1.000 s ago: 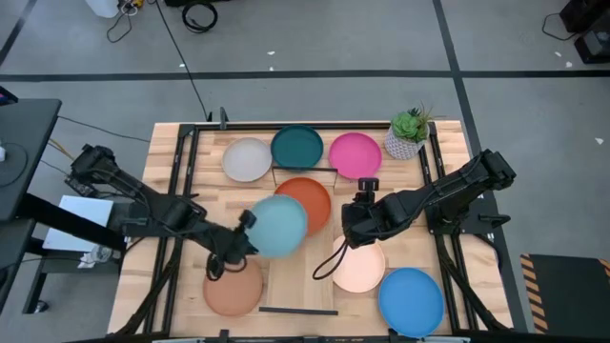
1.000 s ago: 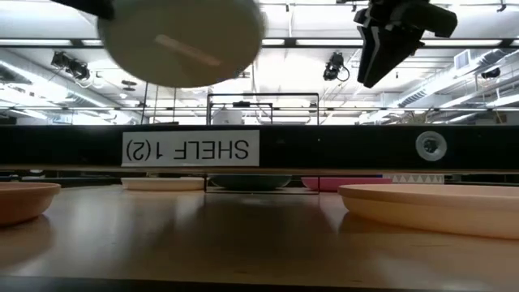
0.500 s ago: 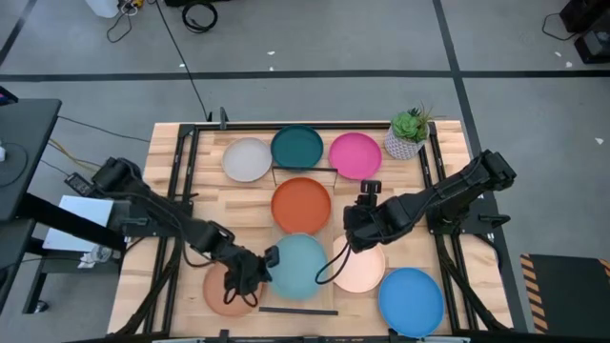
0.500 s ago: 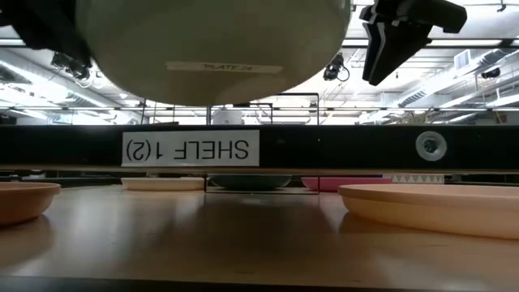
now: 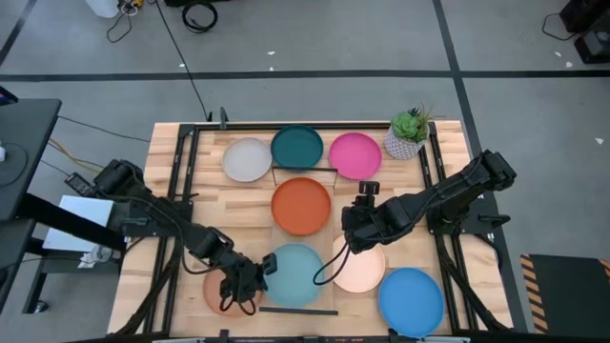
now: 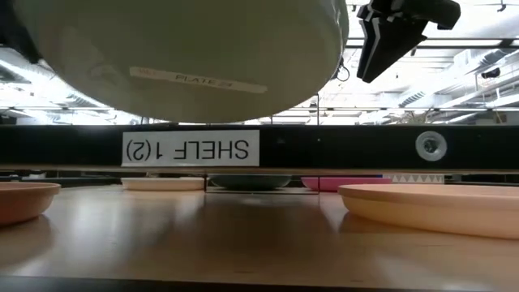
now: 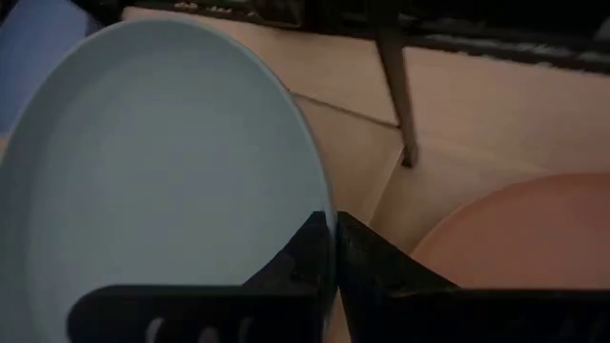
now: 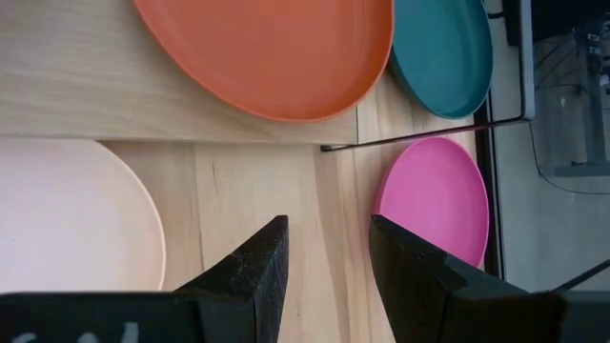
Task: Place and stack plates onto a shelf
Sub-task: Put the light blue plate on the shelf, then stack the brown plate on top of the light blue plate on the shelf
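Eight plates show from above, and going left to right the first is the terracotta plate [image 5: 227, 292] at the near left of the desk [image 5: 172, 171], partly under the left claw [image 5: 250, 276]. That claw is clamped on the rim of the light blue plate [image 5: 297, 274], which it holds above the near end of the shelf [image 5: 303, 238] — in the low view the plate's underside [image 6: 186, 57] hangs clear of the wood, tilted a little, with a small label on it. In the left wrist view the two dark fingers [image 7: 315, 252] meet tightly on the plate's edge. Along the far side lie the pale grey plate [image 5: 247, 159], the dark teal plate [image 5: 297, 148] and the magenta plate [image 5: 355, 155], with a potted plant [image 5: 408, 133] just beyond. The orange plate [image 5: 301, 206] rests on the far half of the shelf. Right of the shelf, the right claw [image 5: 355, 227] hovers over the far edge of the cream plate [image 5: 364, 271] — its fingers [image 8: 255, 262] spread apart, holding nothing. The bright blue plate [image 5: 411, 301] lies at the near right corner.
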